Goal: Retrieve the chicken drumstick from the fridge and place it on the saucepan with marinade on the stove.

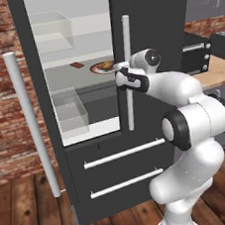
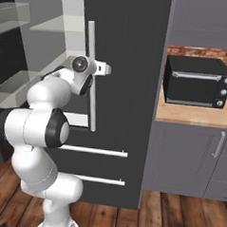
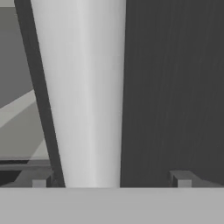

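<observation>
The fridge [image 1: 142,11] stands with its left door swung open and its right door closed. On a middle shelf inside, a plate [image 1: 99,69] carries the small golden-brown chicken drumstick [image 1: 108,64]. My gripper [image 1: 121,68] is at the right door's long pale handle [image 1: 128,72], just in front of the plate. In the hand view the handle [image 3: 83,96] runs up between my spread fingertips [image 3: 40,181], and the gripper [image 3: 109,180] is open around the bar. From the right the gripper [image 2: 105,68] shows beside the same handle [image 2: 91,76]. The saucepan, the marinade and the stove are out of view.
A flat dark red-brown piece [image 1: 76,65] lies on the shelf left of the plate. A clear bin [image 1: 70,110] sits lower in the fridge. The open left door's handle [image 1: 31,124] juts out at the left. Two drawers [image 1: 124,153] are below. A black toaster oven [image 2: 198,82] stands on the counter to the right.
</observation>
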